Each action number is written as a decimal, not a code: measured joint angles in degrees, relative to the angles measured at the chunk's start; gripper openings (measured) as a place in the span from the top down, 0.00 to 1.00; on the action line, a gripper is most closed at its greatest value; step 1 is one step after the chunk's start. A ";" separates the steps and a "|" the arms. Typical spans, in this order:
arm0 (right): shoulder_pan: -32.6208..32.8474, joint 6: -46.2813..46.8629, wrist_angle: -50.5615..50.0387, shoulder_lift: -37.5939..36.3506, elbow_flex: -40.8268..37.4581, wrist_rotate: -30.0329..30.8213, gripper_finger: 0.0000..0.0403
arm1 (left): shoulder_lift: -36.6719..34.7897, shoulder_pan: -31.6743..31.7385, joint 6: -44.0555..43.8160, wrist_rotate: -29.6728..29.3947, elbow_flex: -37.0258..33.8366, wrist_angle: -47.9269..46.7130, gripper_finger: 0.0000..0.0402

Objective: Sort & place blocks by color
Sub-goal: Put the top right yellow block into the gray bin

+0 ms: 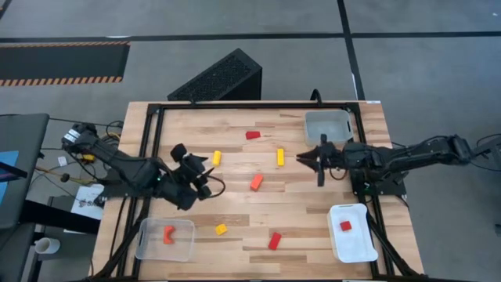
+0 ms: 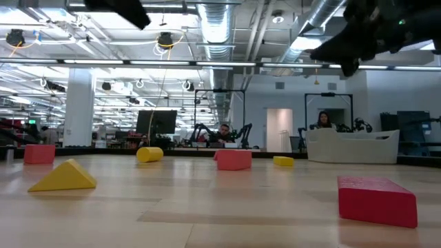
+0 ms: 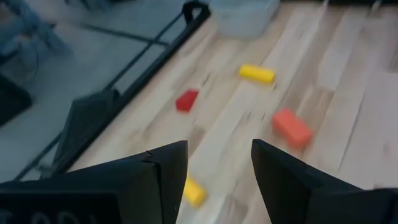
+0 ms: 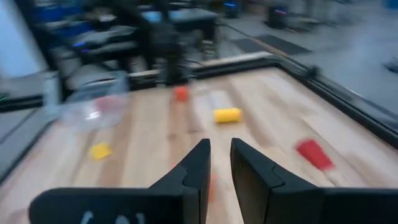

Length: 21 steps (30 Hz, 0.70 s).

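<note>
Loose blocks lie flat on the wooden table: a red one [image 1: 252, 135], two yellow bars [image 1: 217, 157] [image 1: 279, 157], an orange one [image 1: 256, 182], a yellow chunk [image 1: 221, 229] and a red one [image 1: 275, 240]. An orange block [image 1: 168, 233] lies in the near-left clear tray [image 1: 149, 247]. A red block [image 1: 345, 225] lies in the white tray [image 1: 356, 249]. My left gripper [image 1: 208, 169] [image 3: 217, 152] is open and empty, above the table left of the orange block. My right gripper [image 1: 301, 157] [image 4: 221, 146] is empty, its fingers a narrow gap apart, right of a yellow bar.
A clear tray [image 1: 327, 125] stands at the far right of the table. A black frame rail [image 1: 235, 104] runs around the table. A dark box [image 1: 219, 78] stands beyond the far edge. Bare wood lies between the blocks at mid-table.
</note>
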 joint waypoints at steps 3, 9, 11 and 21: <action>-1.94 2.07 -1.61 0.26 0.00 0.30 0.78 | -0.04 1.39 8.56 1.29 -2.20 9.95 0.61; -6.01 5.35 -2.14 5.51 0.02 0.10 0.78 | -0.11 7.79 19.45 17.49 -12.92 34.51 0.73; -7.07 6.99 -2.42 8.04 0.02 -0.17 0.78 | -0.66 9.39 21.02 17.59 -16.23 39.61 0.77; -11.24 10.46 -8.38 24.78 8.91 -0.12 0.78 | -7.04 12.34 34.42 17.44 -31.55 77.44 0.83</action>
